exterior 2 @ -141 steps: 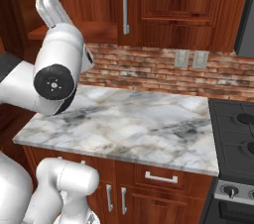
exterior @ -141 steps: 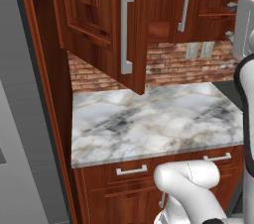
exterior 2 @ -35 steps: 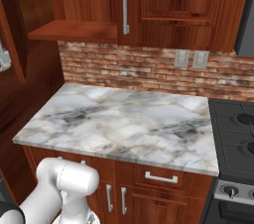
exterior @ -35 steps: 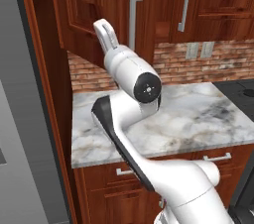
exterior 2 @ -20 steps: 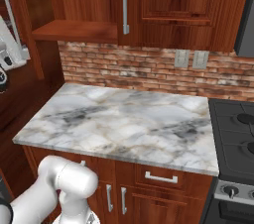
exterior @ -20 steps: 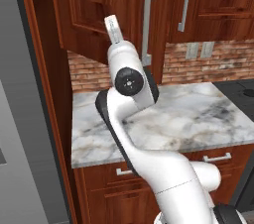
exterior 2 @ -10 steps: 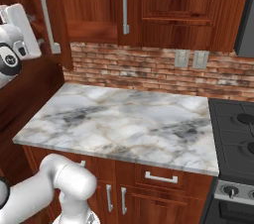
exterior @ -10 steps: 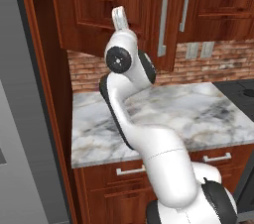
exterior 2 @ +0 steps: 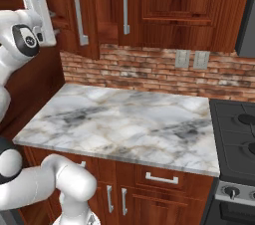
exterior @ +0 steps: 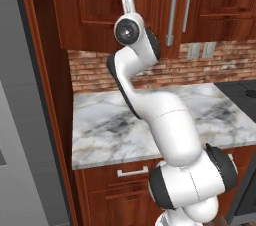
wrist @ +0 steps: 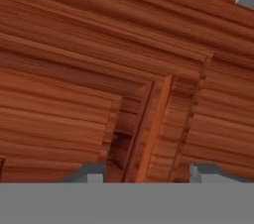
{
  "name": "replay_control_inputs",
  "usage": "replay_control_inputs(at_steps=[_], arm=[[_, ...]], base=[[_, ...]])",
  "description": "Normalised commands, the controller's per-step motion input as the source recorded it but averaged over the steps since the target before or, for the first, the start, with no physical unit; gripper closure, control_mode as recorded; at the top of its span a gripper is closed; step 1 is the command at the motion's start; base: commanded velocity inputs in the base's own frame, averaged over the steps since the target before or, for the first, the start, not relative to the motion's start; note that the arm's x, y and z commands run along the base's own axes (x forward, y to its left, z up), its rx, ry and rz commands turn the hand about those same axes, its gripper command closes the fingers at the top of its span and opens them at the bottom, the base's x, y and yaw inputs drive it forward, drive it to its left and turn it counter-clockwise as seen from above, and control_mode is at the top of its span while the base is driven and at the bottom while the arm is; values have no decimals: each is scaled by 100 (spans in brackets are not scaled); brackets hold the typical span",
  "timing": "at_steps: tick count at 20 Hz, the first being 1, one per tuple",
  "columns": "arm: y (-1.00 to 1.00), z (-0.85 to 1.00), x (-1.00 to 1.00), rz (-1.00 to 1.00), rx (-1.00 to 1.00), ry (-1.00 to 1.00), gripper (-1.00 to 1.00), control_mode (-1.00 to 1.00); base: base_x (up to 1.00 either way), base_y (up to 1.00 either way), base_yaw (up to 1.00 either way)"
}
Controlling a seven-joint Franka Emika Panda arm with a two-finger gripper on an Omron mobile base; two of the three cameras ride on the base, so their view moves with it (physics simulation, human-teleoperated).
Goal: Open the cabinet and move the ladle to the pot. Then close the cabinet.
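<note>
The cabinet (exterior: pixel 95 5) of reddish-brown wood hangs above the counter. Its left door (exterior 2: pixel 87 30) stands almost shut, a little proud of the right door (exterior 2: pixel 149 0). Both long silver handles (exterior: pixel 172 12) are close together. My gripper (exterior: pixel 128 1) is raised against the face of the left door, beside the door's left part (exterior 2: pixel 52 22). In the hand view, the wood panel (wrist: pixel 99 69) is very close, and the gripper (wrist: pixel 149 173) is open with nothing between its fingertips (wrist: pixel 90 173). The ladle and the pot are out of view.
A marble counter (exterior 2: pixel 129 124) runs below the cabinet, with a brick backsplash (exterior 2: pixel 149 69) behind it. A dark stove (exterior 2: pixel 239 134) adjoins the counter on the right. Base cabinets with drawer pulls (exterior 2: pixel 159 178) are underneath. A tall wooden side panel (exterior: pixel 50 95) bounds the counter's left.
The left cabinet door has swung from wide open to almost shut. My arm followed it, with the hand against the door face.
</note>
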Motion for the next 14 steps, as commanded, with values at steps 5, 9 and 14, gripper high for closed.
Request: replay_control_inputs(at_steps=[5, 9, 14], arm=[[-17, -23, 70, 0, 0, 0, -100, -100], [-8, -77, 59, 0, -8, -2, -100, -100], [-13, -69, 56, 0, -10, -2, -100, -100]], base=[[0, 0, 0], [0, 0, 0], [0, 0, 0]])
